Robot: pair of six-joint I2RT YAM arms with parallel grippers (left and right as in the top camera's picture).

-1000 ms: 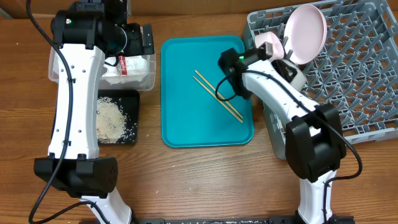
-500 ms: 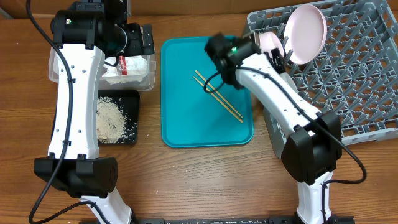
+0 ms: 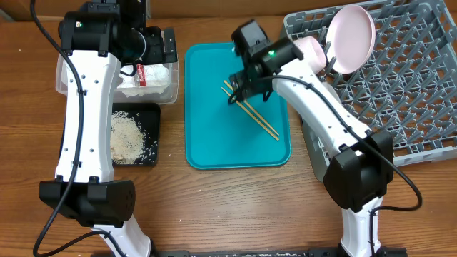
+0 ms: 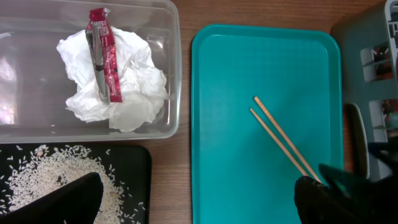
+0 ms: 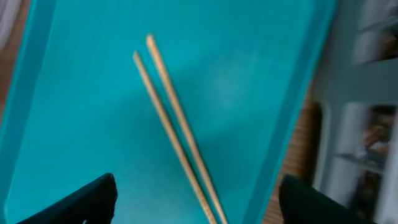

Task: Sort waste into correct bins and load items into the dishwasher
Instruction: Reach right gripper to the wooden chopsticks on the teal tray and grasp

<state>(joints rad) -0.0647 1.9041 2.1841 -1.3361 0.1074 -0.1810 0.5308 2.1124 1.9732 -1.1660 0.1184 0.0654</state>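
Finding: I am swinging my right pincer (image 3: pixel 243 91) away from the dish rack (image 3: pixel 414 93), where it was hovering a second ago, and out over the teal tray (image 3: pixel 214 143). Its jaws are standing wide apart and gripping nothing. The chopsticks (image 5: pixel 186 129) are lying side by side directly beneath it, running between my fingers, and I am not yet touching them. Assessment: I am turning from the rack to line up on the chopsticks, seemingly the last items left on the tray.
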